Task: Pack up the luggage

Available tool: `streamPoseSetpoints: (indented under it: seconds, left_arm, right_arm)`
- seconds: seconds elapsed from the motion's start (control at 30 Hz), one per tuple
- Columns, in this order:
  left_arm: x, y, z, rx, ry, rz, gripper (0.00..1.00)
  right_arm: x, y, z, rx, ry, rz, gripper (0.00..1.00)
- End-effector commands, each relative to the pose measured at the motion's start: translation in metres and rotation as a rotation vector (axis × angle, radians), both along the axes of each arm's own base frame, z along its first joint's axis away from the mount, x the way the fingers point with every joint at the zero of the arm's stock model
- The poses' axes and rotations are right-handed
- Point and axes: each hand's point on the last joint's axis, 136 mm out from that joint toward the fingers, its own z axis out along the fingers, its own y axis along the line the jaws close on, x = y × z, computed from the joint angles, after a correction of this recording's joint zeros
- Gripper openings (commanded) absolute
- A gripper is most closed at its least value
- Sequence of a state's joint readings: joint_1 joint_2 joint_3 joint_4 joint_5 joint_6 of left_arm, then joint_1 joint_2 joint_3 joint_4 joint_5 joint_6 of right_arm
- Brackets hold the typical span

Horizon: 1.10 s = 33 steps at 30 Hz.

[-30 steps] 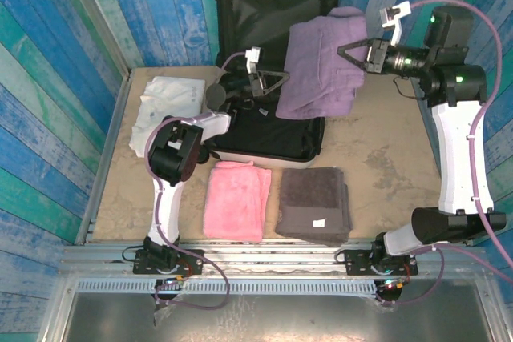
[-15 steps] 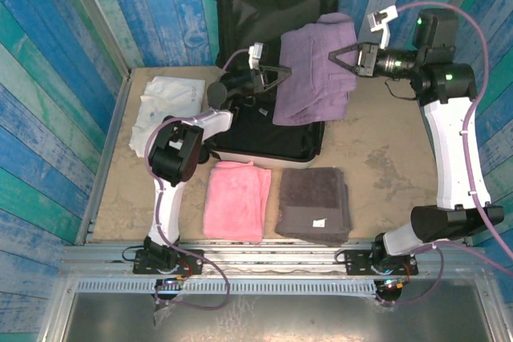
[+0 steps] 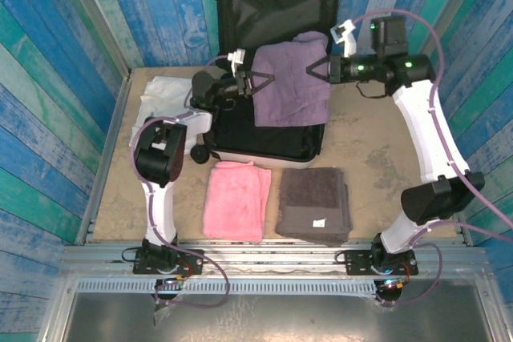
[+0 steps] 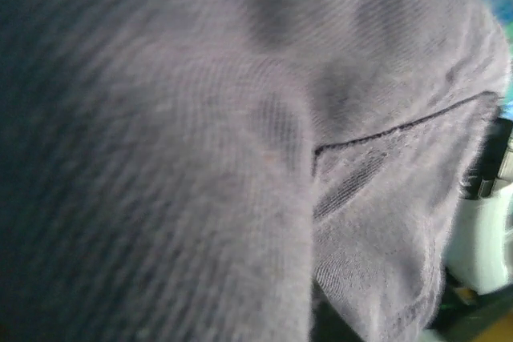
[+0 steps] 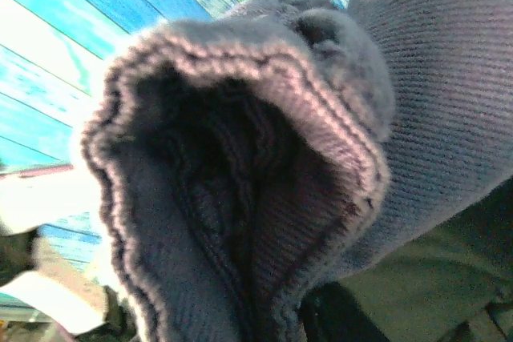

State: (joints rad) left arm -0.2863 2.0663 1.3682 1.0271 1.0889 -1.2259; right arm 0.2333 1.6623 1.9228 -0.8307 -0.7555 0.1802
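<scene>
Currently pinching purple cloth [image 3: 292, 86] at its 3 o'clock edge with right gripper [image 3: 319, 70], reaching toward 9 o'clock. Meeting its 9 o'clock edge with left gripper [image 3: 264, 82]; clamped. Holding it over open luggage [image 3: 272, 7] at table's [image 3: 377, 158] 12 o'clock.

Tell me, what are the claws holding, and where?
The purple cloth, hanging over the suitcase. The right claw pinches its right edge; the left claw looks to pinch its left edge.
</scene>
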Motion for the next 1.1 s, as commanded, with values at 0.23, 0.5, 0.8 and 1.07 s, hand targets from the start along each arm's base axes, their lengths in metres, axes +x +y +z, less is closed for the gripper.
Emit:
streamPoseSetpoints:
  seconds: [0.23,0.5,0.8,1.07]
  left_arm:
    - [0.02,0.047,-0.029,0.644,-0.016,0.146,0.0]
    - [0.021,0.059,-0.08,0.844,0.105,0.053,0.0]
    - [0.027,0.079,-0.159,1.008,0.235,0.057,0.0]
    - [0.032,0.12,-0.231,1.272,0.36,0.135,0.61]
  right_arm:
    - [0.034,0.019,-0.056,-0.074,-0.022,-0.103,0.0]
    - [0.049,0.025,-0.105,-0.124,0.093,-0.154,0.0]
    - [0.06,0.024,-0.181,-0.219,0.218,-0.166,0.0]
    - [0.062,0.004,-0.29,-0.437,0.391,-0.19,0.44]
